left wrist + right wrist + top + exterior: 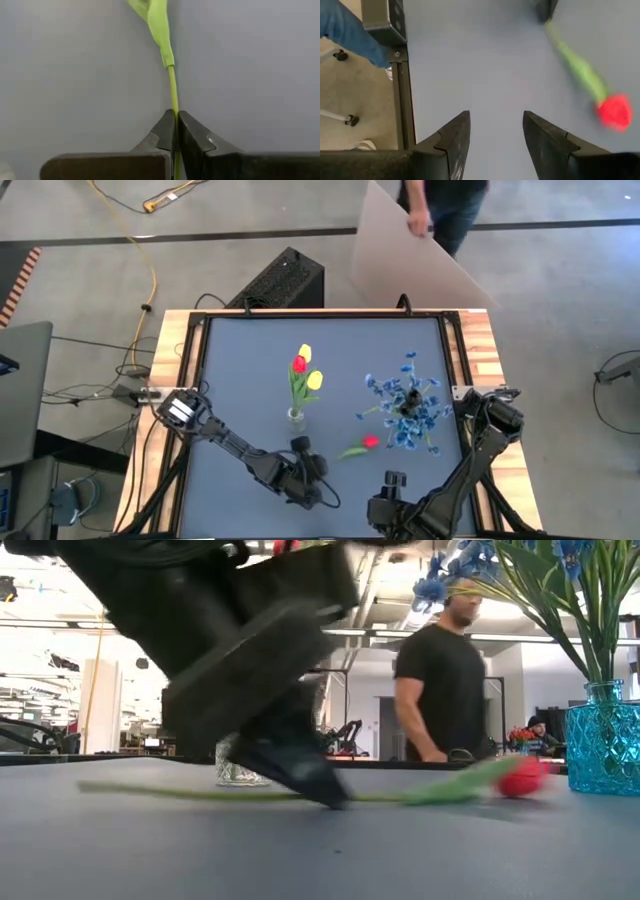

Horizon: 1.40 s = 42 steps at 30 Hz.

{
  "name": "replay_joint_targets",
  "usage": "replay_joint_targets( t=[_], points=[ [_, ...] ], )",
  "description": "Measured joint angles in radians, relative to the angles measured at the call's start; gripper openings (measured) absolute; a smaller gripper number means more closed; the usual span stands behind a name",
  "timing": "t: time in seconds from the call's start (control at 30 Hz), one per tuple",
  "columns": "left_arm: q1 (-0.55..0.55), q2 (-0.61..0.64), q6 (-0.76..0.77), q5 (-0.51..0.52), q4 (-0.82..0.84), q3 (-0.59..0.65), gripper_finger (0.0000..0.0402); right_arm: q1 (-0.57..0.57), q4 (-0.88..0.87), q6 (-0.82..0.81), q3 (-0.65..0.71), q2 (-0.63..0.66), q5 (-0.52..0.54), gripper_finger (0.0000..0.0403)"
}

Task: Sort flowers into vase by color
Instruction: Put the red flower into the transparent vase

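My left gripper (175,131) is pinched tight on the thin green stem of a red tulip (371,442), the two dark fingers (192,135) closing on it from either side down at the grey table mat (240,370). From my fingers the stem runs away past a pale green leaf (159,22), and in the high view the red head lies on the mat just beyond my left gripper (303,446), toward the blue vase (406,420). In the low view the tulip (520,778) lies nearly flat along the mat, its head close beside the blue glass vase (603,745). That vase holds the bunches of small blue blossoms (405,395). A clear vase (296,417) stands near the middle of the mat with two yellow tulips (312,379) and another red tulip (298,364) upright in it. My right gripper (495,132) hangs above bare mat at the near edge with its fingers spread apart and nothing between them; the red tulip (615,111) lies off to one side of it. Beyond the table a person (440,670) in a black shirt stands. I can read no label or writing anywhere.
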State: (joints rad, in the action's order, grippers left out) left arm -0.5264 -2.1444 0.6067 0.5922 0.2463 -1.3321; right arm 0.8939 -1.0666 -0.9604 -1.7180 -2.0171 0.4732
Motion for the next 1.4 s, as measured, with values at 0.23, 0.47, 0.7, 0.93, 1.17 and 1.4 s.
replay_joint_targets(
  t=[0.23, 0.47, 0.7, 0.93, 1.17, 1.4],
  points=[
    [-0.043, 0.195, -0.023, 0.094, 0.273, 0.001, 0.0, 0.003, 0.003, 0.0, 0.0, 0.0, -0.001, 0.0207],
    [-0.13, 0.445, -0.101, 0.115, 0.209, 0.106, 0.0, 0.001, 0.003, 0.022, 0.0, 0.0, -0.001, 0.0207],
    [-0.181, 0.764, -0.263, 0.146, -0.421, 0.49, 0.0, -0.004, 0.005, 0.036, 0.0, 0.0, 0.0, 0.0207],
    [-0.141, 0.853, -0.645, -0.007, -1.489, 0.899, 0.0, -0.02, 0.036, 0.053, 0.0, 0.0, 0.005, 0.0207],
    [0.041, 0.832, -0.691, -0.028, -1.804, 1.026, 0.0, -0.023, 0.066, 0.124, 0.0, 0.0, 0.024, 0.0207],
    [0.213, 0.757, -0.665, -0.259, -1.814, 0.963, 0.0, -0.047, 0.078, 0.132, 0.0, 0.0, 0.026, 0.0207]
  ],
)
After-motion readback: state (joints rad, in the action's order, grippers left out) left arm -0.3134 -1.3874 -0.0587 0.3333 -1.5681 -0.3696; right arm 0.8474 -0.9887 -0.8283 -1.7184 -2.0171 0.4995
